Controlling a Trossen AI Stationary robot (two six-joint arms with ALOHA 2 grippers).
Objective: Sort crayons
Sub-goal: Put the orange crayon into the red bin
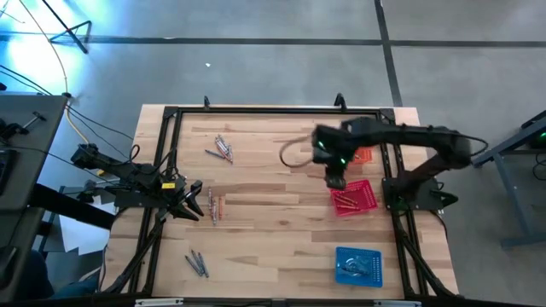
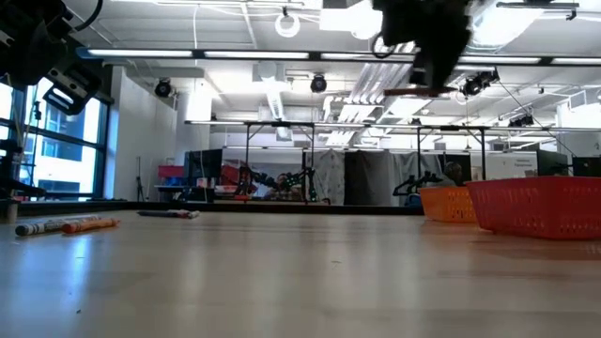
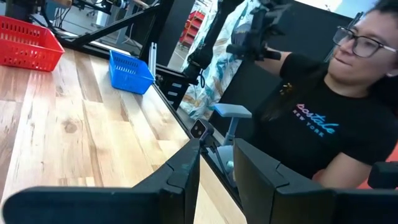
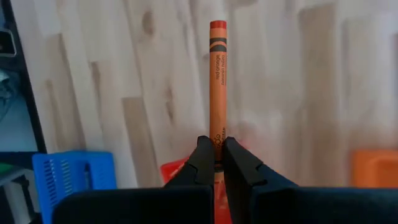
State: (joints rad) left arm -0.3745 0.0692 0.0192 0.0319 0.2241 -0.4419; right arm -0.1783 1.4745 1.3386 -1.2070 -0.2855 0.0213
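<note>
Bright ceiling strip lights (image 2: pixel 235 58) light the room evenly (blue glare top-left overhead), background softly blurred.

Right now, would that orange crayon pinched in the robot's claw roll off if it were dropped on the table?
Probably. The orange crayon looks round and smooth, so on the flat wooden table it would likely roll. It juts out straight from the right gripper, so it seems stiff. Being thin, it might snap under a hard squeeze.

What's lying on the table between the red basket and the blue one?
Nothing: in the high view, only bare wood separates the red basket from the blue basket.
</note>
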